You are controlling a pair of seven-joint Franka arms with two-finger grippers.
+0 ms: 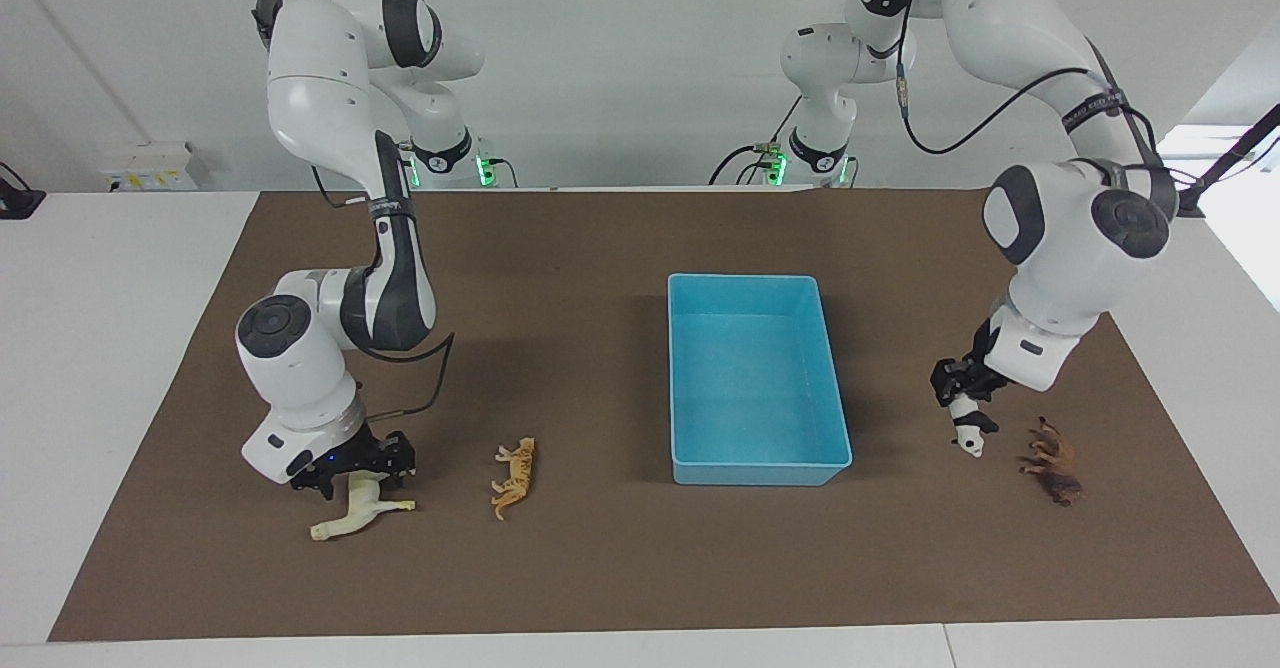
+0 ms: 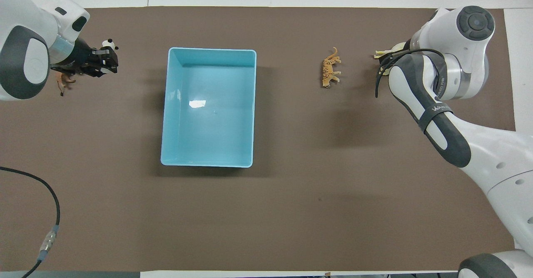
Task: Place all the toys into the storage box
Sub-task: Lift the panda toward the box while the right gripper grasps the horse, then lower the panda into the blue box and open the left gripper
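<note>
The light-blue storage box (image 1: pixel 755 378) stands empty mid-table; it also shows in the overhead view (image 2: pixel 208 115). My right gripper (image 1: pixel 358 478) is open over the cream horse (image 1: pixel 360 514), which lies on the mat, toward the right arm's end. In the overhead view the arm hides all but a bit of the horse (image 2: pixel 382 53). The orange tiger (image 1: pixel 515 476) lies on the mat between the horse and the box. My left gripper (image 1: pixel 965 403) is shut on the panda (image 1: pixel 970 435), well above the mat beside the brown lion (image 1: pixel 1050 460).
A brown mat (image 1: pixel 620 568) covers the table; white table shows around it. In the overhead view the left wrist partly covers the lion (image 2: pixel 63 80). A black cable (image 2: pixel 50 194) hangs over the mat's edge nearest the robots at the left arm's end.
</note>
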